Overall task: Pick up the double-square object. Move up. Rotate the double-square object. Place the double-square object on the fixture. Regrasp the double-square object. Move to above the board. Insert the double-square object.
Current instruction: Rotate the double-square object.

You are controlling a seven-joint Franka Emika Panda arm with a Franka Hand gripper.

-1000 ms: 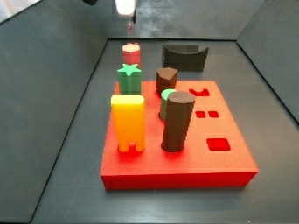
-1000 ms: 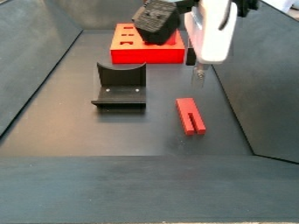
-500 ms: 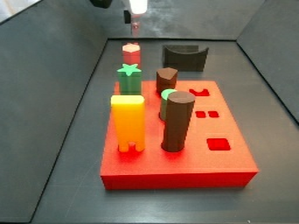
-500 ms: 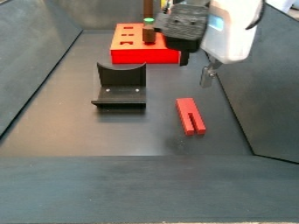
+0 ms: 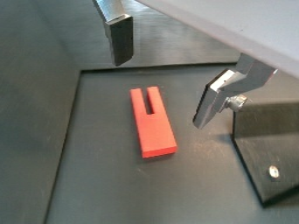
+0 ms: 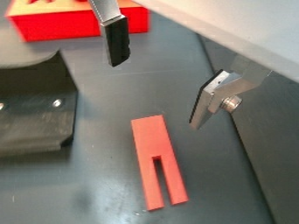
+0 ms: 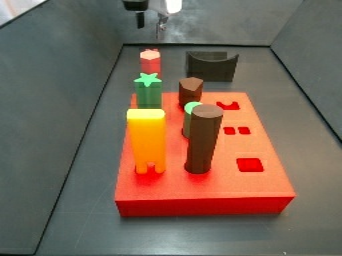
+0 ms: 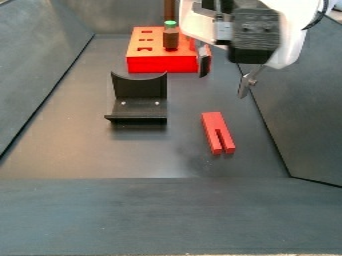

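The double-square object (image 8: 217, 132) is a red-pink grooved bar lying flat on the dark floor, right of the fixture (image 8: 136, 98). It shows in both wrist views (image 5: 152, 122) (image 6: 158, 162). My gripper (image 8: 223, 75) hangs open and empty above the bar's far end, touching nothing. Its fingers (image 5: 118, 39) (image 6: 208, 101) stand wide apart over bare floor just beyond the bar in both wrist views, gripper (image 5: 163, 72) (image 6: 162, 74). The red board (image 7: 254, 190) with its pegs lies behind; it also shows in a side view (image 8: 167, 62) and a wrist view (image 6: 70, 22). The gripper (image 7: 152, 8) is at the far end of the bin.
On the board stand a yellow-orange peg (image 7: 144, 140), a dark brown cylinder (image 7: 203, 138), a green star peg (image 7: 147, 88) and a red hexagonal peg (image 7: 150, 60). The fixture (image 7: 211, 66) sits beyond the board. Grey sloped walls (image 8: 40, 90) enclose the floor.
The gripper has turned about its vertical axis above the bar; both fingers now show in the side views. The bar, the fixture and the board have not moved.
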